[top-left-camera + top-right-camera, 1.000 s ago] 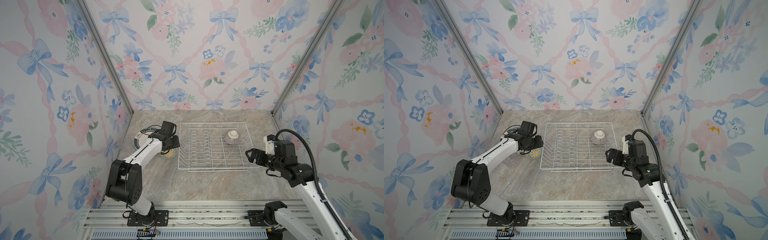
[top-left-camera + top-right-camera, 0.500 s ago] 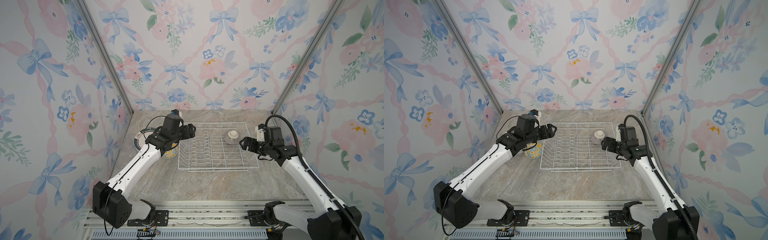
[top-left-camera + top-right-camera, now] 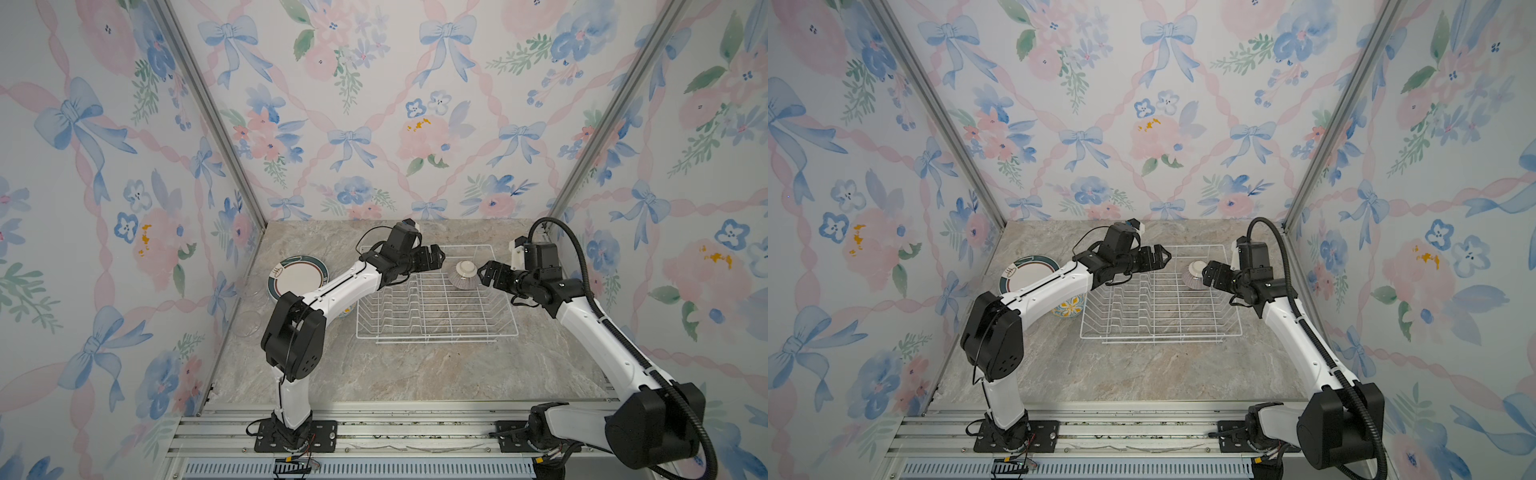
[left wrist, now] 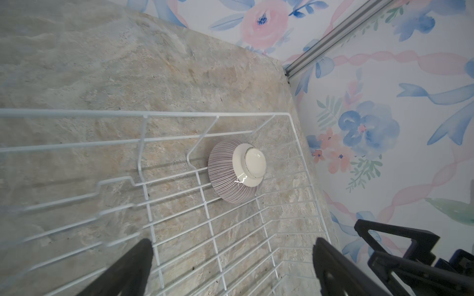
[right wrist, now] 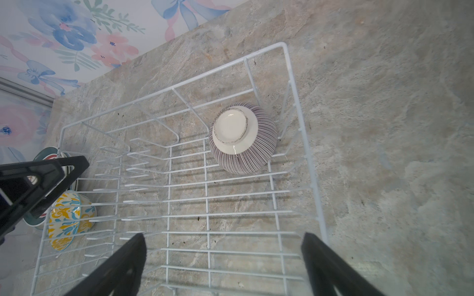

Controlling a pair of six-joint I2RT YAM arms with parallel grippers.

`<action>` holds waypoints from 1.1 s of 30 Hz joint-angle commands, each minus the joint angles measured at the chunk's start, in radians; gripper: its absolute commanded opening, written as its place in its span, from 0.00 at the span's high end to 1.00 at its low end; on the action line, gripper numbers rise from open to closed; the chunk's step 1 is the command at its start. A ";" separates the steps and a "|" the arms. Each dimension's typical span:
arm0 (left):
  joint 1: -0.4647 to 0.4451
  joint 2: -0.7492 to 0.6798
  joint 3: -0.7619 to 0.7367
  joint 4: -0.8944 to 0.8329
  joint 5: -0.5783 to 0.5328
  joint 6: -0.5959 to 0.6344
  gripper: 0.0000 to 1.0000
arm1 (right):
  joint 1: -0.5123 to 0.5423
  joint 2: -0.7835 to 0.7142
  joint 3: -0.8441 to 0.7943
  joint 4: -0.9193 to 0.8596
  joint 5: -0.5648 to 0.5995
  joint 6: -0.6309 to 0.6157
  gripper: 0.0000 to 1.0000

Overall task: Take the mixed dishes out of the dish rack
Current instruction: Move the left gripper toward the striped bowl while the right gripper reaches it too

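- I watch from high at the front, looking down: both top views cover the whole beige marbled tabletop (image 3: 415, 374).
- My wrist views sit close, sharing the white wire dish rack (image 4: 143, 115) from opposite ends.

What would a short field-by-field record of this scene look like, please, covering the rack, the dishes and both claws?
dish rack: on the table, holding one dish
left in rack: purple-striped bowl, upside down, far right corner
already out: plates and yellow-blue bowl, on the table left of the rack
left claw: open, empty, over the middle of the rack's far side
right claw: open, empty, close beside that bowl; contact cannot be told
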State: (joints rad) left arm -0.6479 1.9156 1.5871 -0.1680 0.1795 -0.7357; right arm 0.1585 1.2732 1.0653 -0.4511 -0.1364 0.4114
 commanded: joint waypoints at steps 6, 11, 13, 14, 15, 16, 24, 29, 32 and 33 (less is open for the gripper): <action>-0.015 0.208 0.180 0.066 0.109 -0.089 0.02 | -0.052 0.049 -0.005 0.054 0.010 0.002 0.03; -0.016 0.296 0.253 0.099 0.163 -0.116 0.02 | -0.054 0.032 -0.015 0.065 -0.016 0.011 0.03; -0.018 0.339 0.290 0.099 0.194 -0.127 0.02 | -0.054 0.017 -0.022 0.057 -0.017 0.013 0.03; -0.018 0.358 0.306 0.099 0.206 -0.136 0.02 | -0.054 0.006 -0.025 0.053 -0.017 0.012 0.03; -0.019 0.377 0.319 0.100 0.218 -0.145 0.02 | -0.054 -0.005 -0.027 0.044 -0.013 0.011 0.03; -0.019 0.394 0.330 0.101 0.227 -0.150 0.02 | -0.054 -0.014 -0.030 0.036 -0.011 0.011 0.03; -0.021 0.487 0.385 0.101 0.241 -0.170 0.02 | -0.056 -0.110 -0.043 -0.032 0.025 0.000 0.03; -0.024 0.525 0.411 0.101 0.239 -0.192 0.02 | -0.060 -0.154 -0.054 -0.071 0.056 -0.011 0.03; -0.027 0.542 0.424 0.101 0.239 -0.201 0.02 | -0.064 -0.166 -0.054 -0.086 0.060 -0.018 0.03; -0.028 0.547 0.426 0.099 0.241 -0.207 0.02 | -0.065 -0.167 -0.051 -0.091 0.061 -0.020 0.03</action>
State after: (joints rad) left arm -0.6682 2.4310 1.9835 -0.0753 0.4061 -0.9222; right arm 0.1036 1.1229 1.0241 -0.4950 -0.0971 0.4080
